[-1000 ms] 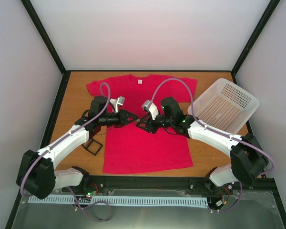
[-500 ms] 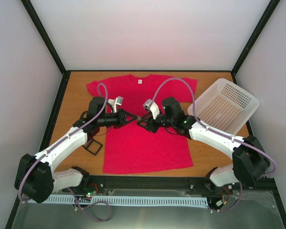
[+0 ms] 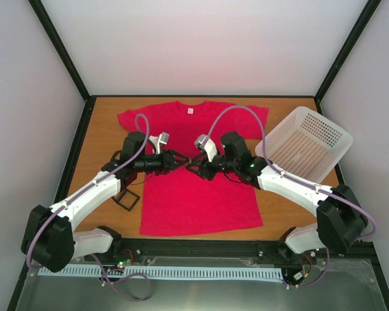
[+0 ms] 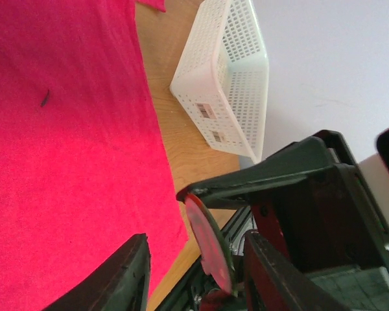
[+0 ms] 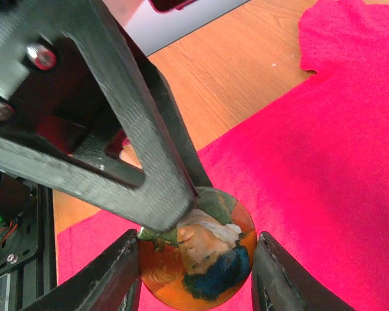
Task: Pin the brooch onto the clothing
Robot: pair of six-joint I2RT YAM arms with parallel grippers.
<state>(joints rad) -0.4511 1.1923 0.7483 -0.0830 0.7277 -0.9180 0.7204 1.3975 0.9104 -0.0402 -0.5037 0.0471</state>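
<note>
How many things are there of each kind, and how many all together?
Red T-shirt: 1
White basket: 1
Small black case: 1
Round brooch: 1
Robot pincers: 2 (left pincer, right pincer)
Total: 6

Up top: high and behind the arm bases, looking down and forward over the whole table (image 3: 104,129), red T-shirt (image 3: 194,201) and white basket (image 3: 305,142), from well back. Over to the left wrist: low, tight, rolled sideways, facing across that same T-shirt toward the same basket. Right wrist: closer yet, angled down at T-shirt and table. Shared by both wrists, the brooch (image 4: 209,249): edge-on from the left, face-on from the right.
</note>
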